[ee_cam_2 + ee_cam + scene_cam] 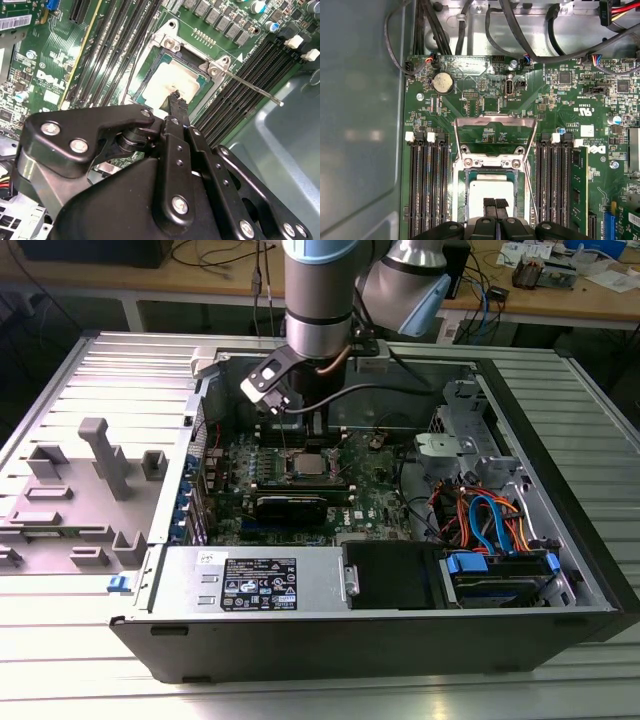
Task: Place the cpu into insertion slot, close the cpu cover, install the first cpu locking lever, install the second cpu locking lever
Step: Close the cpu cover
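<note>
The cpu [492, 189]: it is seen lying flat inside the insertion slot [492, 173], near the middle of the exterior view, on the green board [385, 502].
Gripper [495, 203]: it is held right over the cpu; the two fingers [489, 206] are pressed together and nothing is pinched between them.
Touch: it cannot be told if the fingertips are resting on the chip or are just above it.
Cpu cover [495, 119]: it is flipped up and open, so the chip is left bare.
Locking lever [250, 87]: one thin metal rod is seen sticking out to the side of the slot, not hooked down.
Step in hand: the chip is most likely being set snug in its slot; the cover and levers are not yet done.
How it is done well: the chip should be kept flat, with all four edges lined up inside the black rim.
Push: only a soft, straight-down touch is needed, and no sliding should be allowed.
What could go wrong: if the chip is tipped or pushed sideways, the tiny pins under it could be bent.
Room: the long black memory slots [427, 190] are close on both sides, so the fingers should be kept off them.
</note>
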You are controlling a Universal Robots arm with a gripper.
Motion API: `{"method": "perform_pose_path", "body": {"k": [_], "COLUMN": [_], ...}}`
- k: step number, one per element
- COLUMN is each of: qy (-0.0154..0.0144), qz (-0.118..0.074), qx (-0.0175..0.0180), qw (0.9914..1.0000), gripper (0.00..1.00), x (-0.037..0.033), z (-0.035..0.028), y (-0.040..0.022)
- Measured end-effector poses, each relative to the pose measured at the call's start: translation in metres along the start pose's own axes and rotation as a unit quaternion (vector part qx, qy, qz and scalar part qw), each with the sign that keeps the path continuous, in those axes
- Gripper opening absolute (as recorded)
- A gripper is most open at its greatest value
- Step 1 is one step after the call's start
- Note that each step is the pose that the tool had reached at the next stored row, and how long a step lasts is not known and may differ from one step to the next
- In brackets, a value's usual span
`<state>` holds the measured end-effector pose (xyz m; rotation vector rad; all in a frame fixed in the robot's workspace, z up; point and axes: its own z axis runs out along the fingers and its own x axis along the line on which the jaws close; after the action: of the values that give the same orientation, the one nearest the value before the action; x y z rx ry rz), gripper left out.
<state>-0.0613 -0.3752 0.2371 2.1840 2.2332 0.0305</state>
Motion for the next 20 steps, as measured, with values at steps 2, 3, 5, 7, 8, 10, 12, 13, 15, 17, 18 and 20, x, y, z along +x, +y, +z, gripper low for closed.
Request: {"method": "perform_pose_path", "body": {"k": [2,3,5,7,8,10,12,13,15,17,18,20], "qy": [0.0000,0.0000,0.0001,0.0001,0.0002,0.0001,0.0001,0.0001,0.0001,0.0001,0.0001,0.0001], "qz": [0.000,0.000,0.000,0.000,0.000,0.000,0.000,0.000,0.000,0.000,0.000,0.000], "qx": [-0.0001,0.0000,-0.0001,-0.0001,-0.0002,-0.0001,-0.0001,-0.0001,0.0000,-0.0001,-0.0001,-0.0001], "qw": [1.00000,1.00000,1.00000,1.00000,1.00000,1.00000,1.00000,1.00000,1.00000,1.00000,1.00000,1.00000], "gripper": [0.11,0.11,0.11,0.11,0.11,0.11,0.11,0.11,0.11,0.11,0.11,0.11], "x": [0.0001,0.0001,0.0001,0.0001,0.0001,0.0001,0.0001,0.0001,0.0001,0.0001,0.0001,0.0001], "z": [-0.0001,-0.0007,-0.0027,-0.0038,-0.0038,-0.0069,-0.0071,-0.0071,-0.0073,-0.0074,-0.0075,-0.0075], "y": [0.0005,0.0005,0.0006,0.0006,0.0006,0.0007,0.0007,0.0007,0.0007,0.0007,0.0007,0.0007]}}
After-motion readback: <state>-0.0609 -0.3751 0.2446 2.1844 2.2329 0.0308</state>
